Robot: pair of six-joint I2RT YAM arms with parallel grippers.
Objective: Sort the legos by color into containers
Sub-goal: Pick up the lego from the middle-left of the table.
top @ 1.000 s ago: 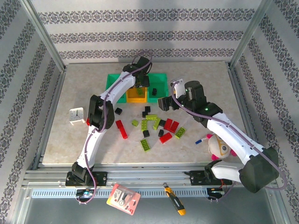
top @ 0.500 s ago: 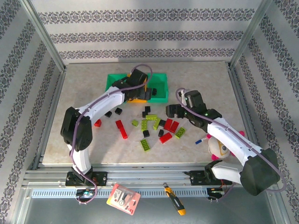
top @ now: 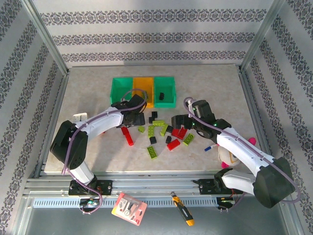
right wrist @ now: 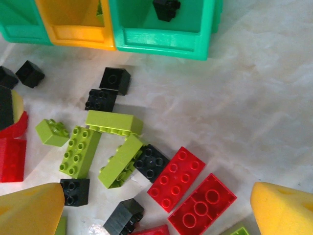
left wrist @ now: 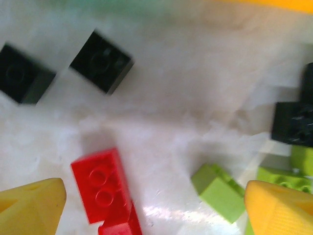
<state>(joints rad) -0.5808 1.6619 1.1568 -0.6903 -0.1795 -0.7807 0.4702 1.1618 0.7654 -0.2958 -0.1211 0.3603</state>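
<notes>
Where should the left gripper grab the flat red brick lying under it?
Take the red brick across its two long sides near mid-length, coming straight down. It lies flat, studs down, and those sides face the open left gripper's jaws, so the narrow width should fit. Another red piece touches its near end, so stay off that end.

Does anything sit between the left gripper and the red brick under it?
Nothing visible. The open left gripper hangs over the red brick, which lies uncovered; the green brick sits apart, off to the side.
</notes>
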